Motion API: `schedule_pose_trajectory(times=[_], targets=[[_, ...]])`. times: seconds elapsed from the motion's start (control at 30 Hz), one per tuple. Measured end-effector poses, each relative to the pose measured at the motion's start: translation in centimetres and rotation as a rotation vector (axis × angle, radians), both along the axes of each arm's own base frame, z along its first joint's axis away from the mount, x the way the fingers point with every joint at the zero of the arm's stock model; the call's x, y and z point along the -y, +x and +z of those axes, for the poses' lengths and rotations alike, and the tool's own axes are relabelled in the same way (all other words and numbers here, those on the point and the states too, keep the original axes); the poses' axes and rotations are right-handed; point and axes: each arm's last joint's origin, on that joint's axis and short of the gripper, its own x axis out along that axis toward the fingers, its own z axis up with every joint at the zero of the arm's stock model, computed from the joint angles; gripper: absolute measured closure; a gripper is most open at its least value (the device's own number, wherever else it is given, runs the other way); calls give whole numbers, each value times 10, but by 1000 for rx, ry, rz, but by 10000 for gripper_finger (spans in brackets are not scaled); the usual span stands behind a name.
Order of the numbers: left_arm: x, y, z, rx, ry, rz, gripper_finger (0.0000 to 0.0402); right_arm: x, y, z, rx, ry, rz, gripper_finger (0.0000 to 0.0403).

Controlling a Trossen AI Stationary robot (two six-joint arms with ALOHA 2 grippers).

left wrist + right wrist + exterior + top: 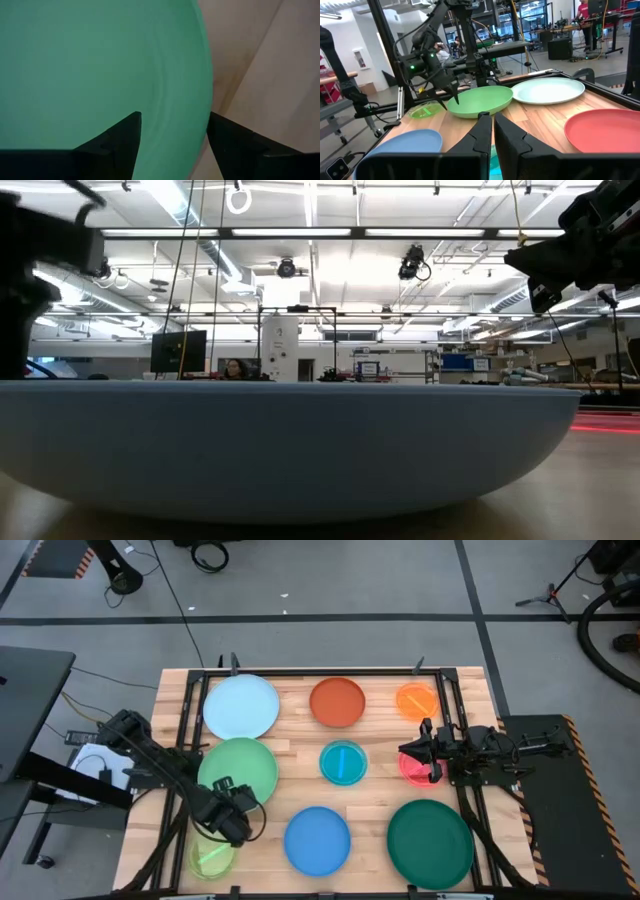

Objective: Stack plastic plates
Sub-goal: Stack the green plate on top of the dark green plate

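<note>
I hold the left gripper [172,132] at the near edge of the large round light green plastic plate [238,768], its 2 fingers spread and straddling the raised rim. That plate lies flat on the wooden table [375,745] (seen from the right wrist). I judge the rim must seat deep before closing. The right gripper [492,131], fingers together and empty, waits above the small pink plate [412,769].

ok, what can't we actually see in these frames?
Low view: a blue plate fills the lower part, hiding most other plates.
High view: the right tool covers most of the pink plate; grasp unclear.
High view: the left arm crosses part of the lime plate.
Left wrist view: the left tool straddles the light green plate rim; contact unreadable.
</note>
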Motion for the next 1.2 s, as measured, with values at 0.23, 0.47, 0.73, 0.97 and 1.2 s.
schedule_pose_trajectory(times=[0.23, 0.47, 0.73, 0.97, 1.2], targets=[[-3, 1, -9, 23, -16, -28, 173, 0, 0, 0, 0, 0, 0, 373], [-3, 1, -14, -23, 36, -168, 184, 0, 0, 0, 0, 0, 0, 373], [-2, 3, -19, -63, 65, -294, 233, 0, 0, 0, 0, 0, 0, 373], [-3, 5, -19, -74, 79, -356, 319, 0, 0, 0, 0, 0, 0, 373], [-3, 6, -14, -76, 122, -398, 377, 0, 0, 0, 0, 0, 0, 373]])
